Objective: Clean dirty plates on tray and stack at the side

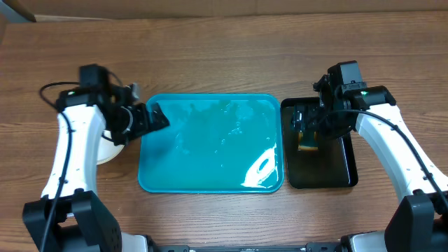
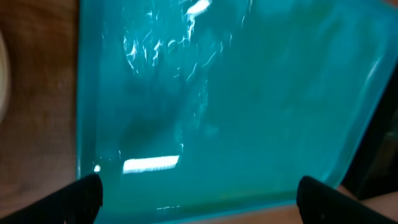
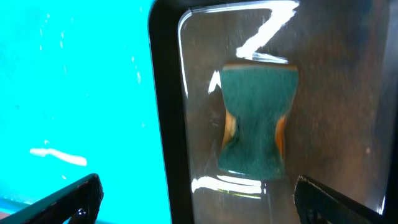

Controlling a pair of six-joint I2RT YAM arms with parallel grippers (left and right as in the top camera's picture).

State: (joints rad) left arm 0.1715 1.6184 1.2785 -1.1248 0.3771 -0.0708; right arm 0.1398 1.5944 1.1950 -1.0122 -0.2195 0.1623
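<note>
- The plates (image 1: 106, 149) sit stacked off the tray (image 1: 203, 164), on the table just behind the left gripper (image 1: 155, 117). They are partly hidden, so their number cannot be told.
- The tray's glossy teal floor spreads ahead of the left gripper.
- A black tray (image 1: 339, 171) lies beneath the right gripper (image 1: 308, 127), and a green sponge (image 3: 258, 121) rests on it just ahead.
- Both grippers gape wide and grasp nothing.

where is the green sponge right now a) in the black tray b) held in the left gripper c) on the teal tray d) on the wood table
a, the green sponge lies in the black tray, beside the teal tray.
</note>
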